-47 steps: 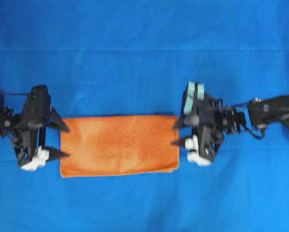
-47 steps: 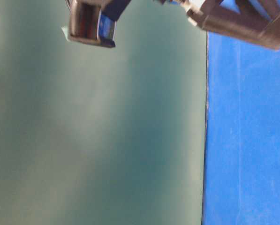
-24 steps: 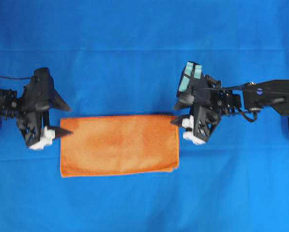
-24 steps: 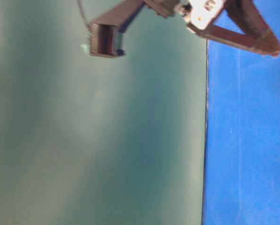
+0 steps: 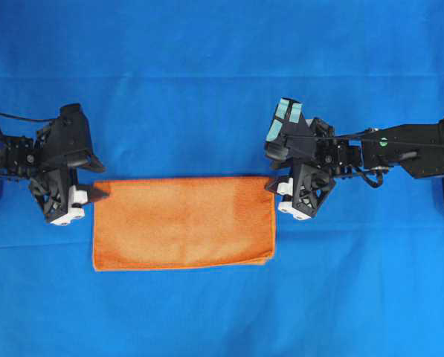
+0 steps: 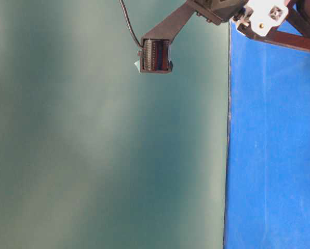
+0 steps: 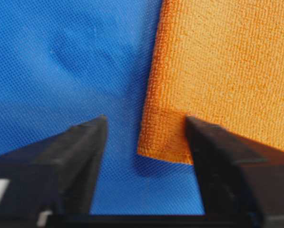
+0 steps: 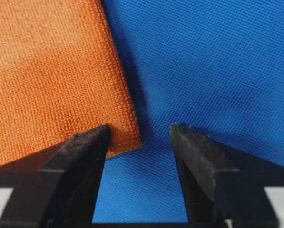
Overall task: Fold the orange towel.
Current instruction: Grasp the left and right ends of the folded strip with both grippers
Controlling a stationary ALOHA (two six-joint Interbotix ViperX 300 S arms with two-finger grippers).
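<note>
The orange towel (image 5: 183, 222) lies flat on the blue cloth as a wide rectangle. My left gripper (image 5: 103, 181) is at its far left corner. In the left wrist view the left gripper (image 7: 145, 121) is open: one fingertip (image 7: 213, 147) rests over the orange towel (image 7: 218, 61) and the other on the blue cloth, with the corner between them. My right gripper (image 5: 269, 173) is at the far right corner. Seen from the right wrist, the right gripper (image 8: 139, 128) is open, its left fingertip (image 8: 87, 147) on the towel (image 8: 46, 71) corner. Nothing is held.
A large blue cloth (image 5: 222, 67) covers the whole work surface. In the table-level view its edge (image 6: 228, 155) runs vertically beside a plain grey-green background, with part of an arm (image 6: 156, 54) and its cable hanging in at the top.
Both grippers have moved from the towel's short sides to its far corners. The left jaws have narrowed around the left corner; the right jaws stay wide.
</note>
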